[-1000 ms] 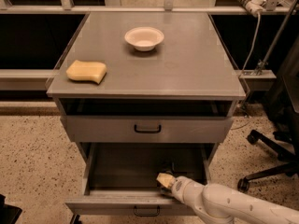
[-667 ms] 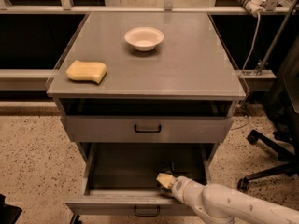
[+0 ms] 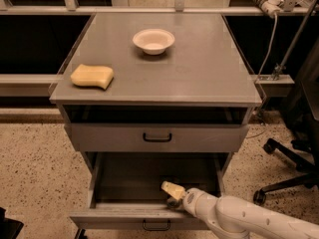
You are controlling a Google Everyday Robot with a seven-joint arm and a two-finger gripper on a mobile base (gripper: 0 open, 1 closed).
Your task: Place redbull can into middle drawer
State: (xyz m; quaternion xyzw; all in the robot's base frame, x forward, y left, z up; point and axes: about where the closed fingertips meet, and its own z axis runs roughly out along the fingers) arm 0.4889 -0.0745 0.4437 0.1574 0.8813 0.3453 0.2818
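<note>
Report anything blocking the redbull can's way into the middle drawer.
Nothing visible does. The middle drawer stands open, with the gripper inside it near the front. The redbull can itself cannot be made out.

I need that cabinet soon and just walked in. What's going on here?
A robot arm reaches into the open lower drawer, with its gripper low inside, near the front. It's meant to leave a drink can there, but I can't make out the can. A white bowl and a yellow sponge sit on the cabinet top.

White bowl (image 3: 153, 40), yellow sponge (image 3: 92, 76) on cabinet top (image 3: 199, 73).
</note>
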